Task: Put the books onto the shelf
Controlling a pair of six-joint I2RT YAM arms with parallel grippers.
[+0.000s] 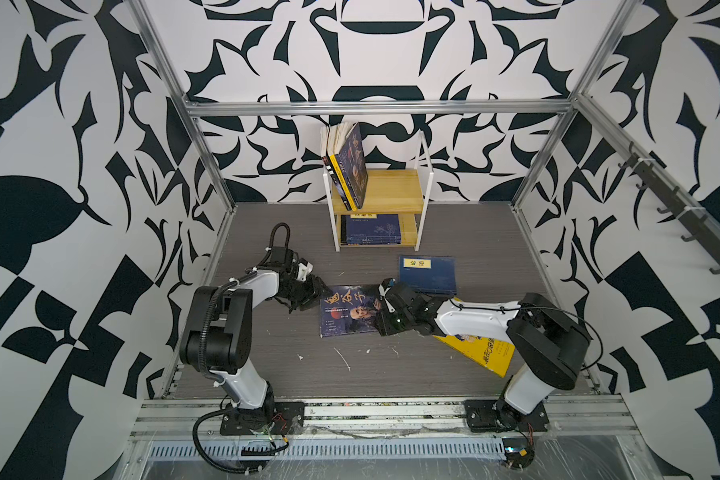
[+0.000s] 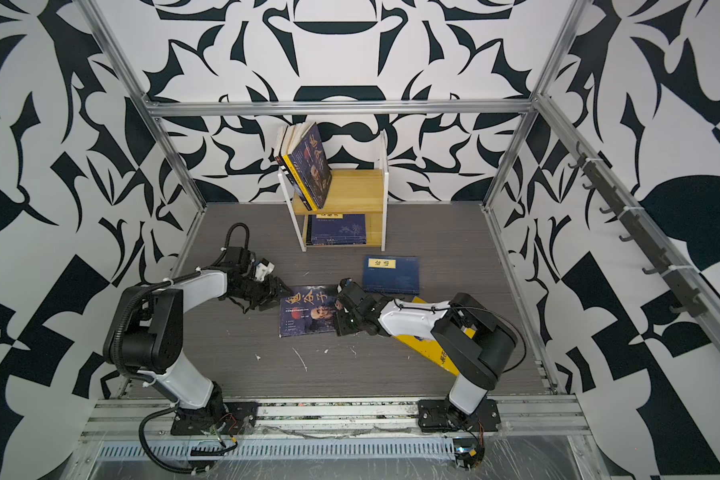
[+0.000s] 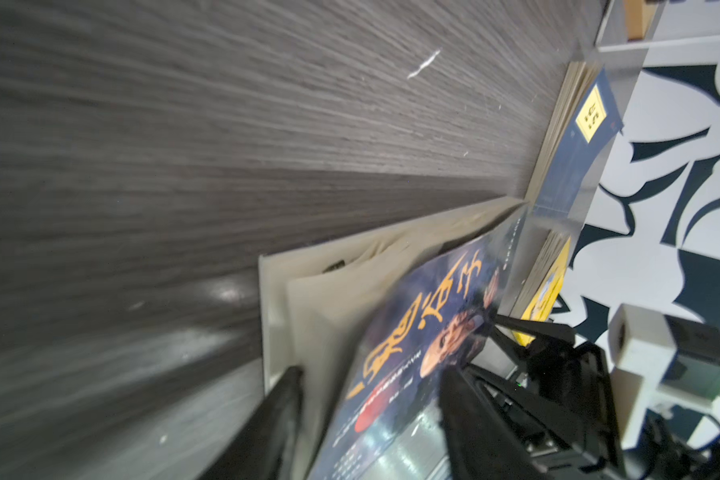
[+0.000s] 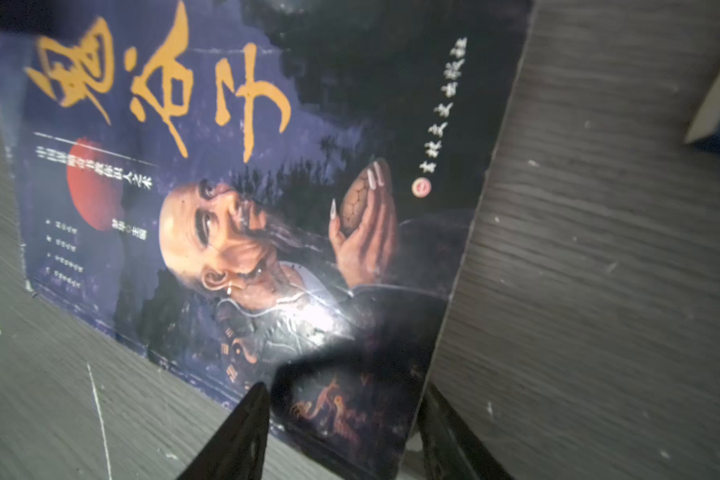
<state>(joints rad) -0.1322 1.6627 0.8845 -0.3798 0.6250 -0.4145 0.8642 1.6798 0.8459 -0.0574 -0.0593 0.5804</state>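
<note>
Both spread, left tool [image 1: 316, 297] and right tool [image 1: 378, 309] astride dark blue book [image 1: 346, 316], gold calligraphy, portrait.

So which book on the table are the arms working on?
The dark blue portrait book with gold calligraphy: jaws at both its edges. The yellow-labelled navy book and yellow book lie aside.

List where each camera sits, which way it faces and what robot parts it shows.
Both top views: high above the arm bases, facing down and back at the shelf; left arm and right arm show whole.
Left wrist: on the left arm, sighting low along the table past the portrait book; left gripper shows.
Right wrist: on the right arm, looking down on that book's cover; right gripper shows.
Shared: every view holds the portrait book.
</note>
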